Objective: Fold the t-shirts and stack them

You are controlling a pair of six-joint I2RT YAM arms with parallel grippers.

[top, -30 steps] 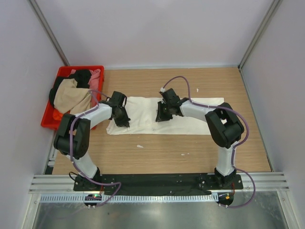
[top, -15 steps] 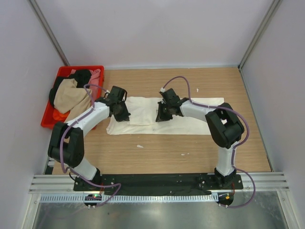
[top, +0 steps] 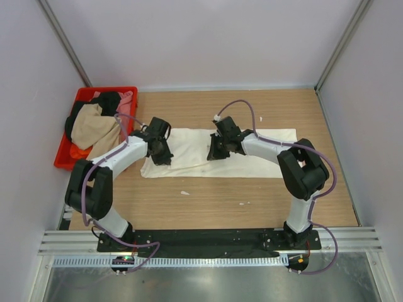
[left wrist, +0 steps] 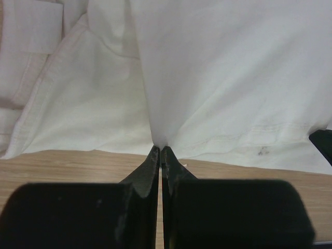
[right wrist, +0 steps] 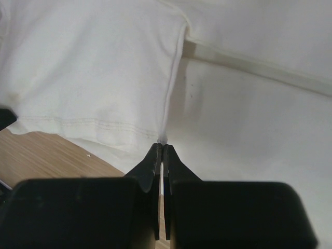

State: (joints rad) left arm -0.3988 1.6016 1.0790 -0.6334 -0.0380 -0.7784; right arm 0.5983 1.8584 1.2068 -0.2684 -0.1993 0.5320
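I see large cream cloth t-shirt (top: 189, 151) lying spread across middle of wooden counter (top: 220, 201), long side running left to right. Left pincer (left wrist: 160, 150) down on shirt's left part, fingers pressed together, pinching raised fold of cream cloth just above near hem. Small dark specks on hem to the right of it. Right pincer (right wrist: 162, 147) near shirt's middle, also pressed together, pinching folded edge of cloth. Red plastic crate (top: 107, 90) at far left holds heap of tan, black and pink cloth shirts (top: 91, 129).

Red crate (top: 63, 162), wooden table (top: 208, 201)
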